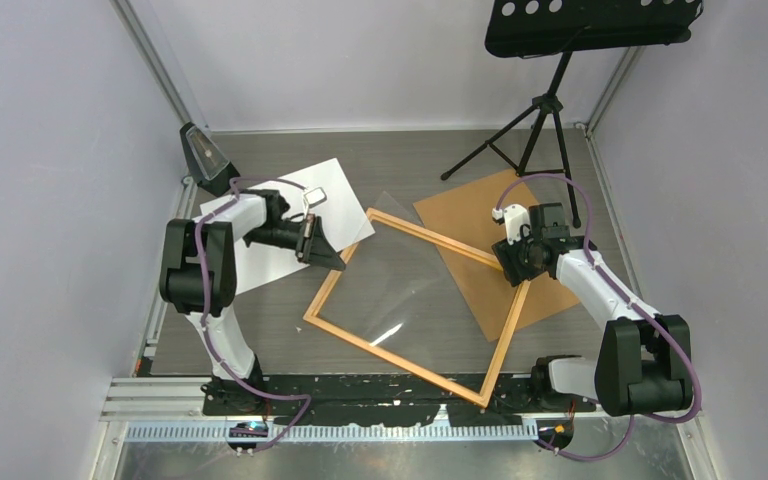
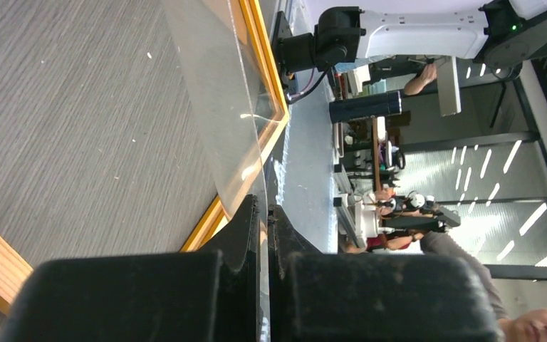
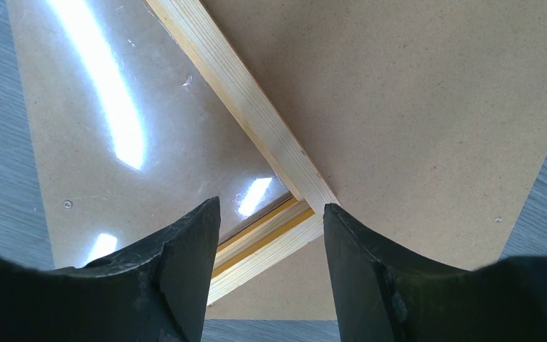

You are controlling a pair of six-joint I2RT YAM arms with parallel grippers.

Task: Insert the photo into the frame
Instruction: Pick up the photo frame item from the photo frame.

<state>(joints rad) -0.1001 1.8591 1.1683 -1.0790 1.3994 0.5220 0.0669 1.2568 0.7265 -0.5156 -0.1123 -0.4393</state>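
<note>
Top view: high above and behind the 2 arms (image 1: 200,270), looking steeply down over the whole surface (image 1: 390,160). Left wrist view: rolled sideways, low, close behind the left fingers (image 2: 238,235), facing along the surface. Right wrist view: very near, looking down between the right fingers (image 3: 178,263). All 3 share the frame (image 1: 395,361).

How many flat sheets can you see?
3: the white photo at left, the clear sheet across the frame, the brown board under its right corner. More might hide underneath.
</note>
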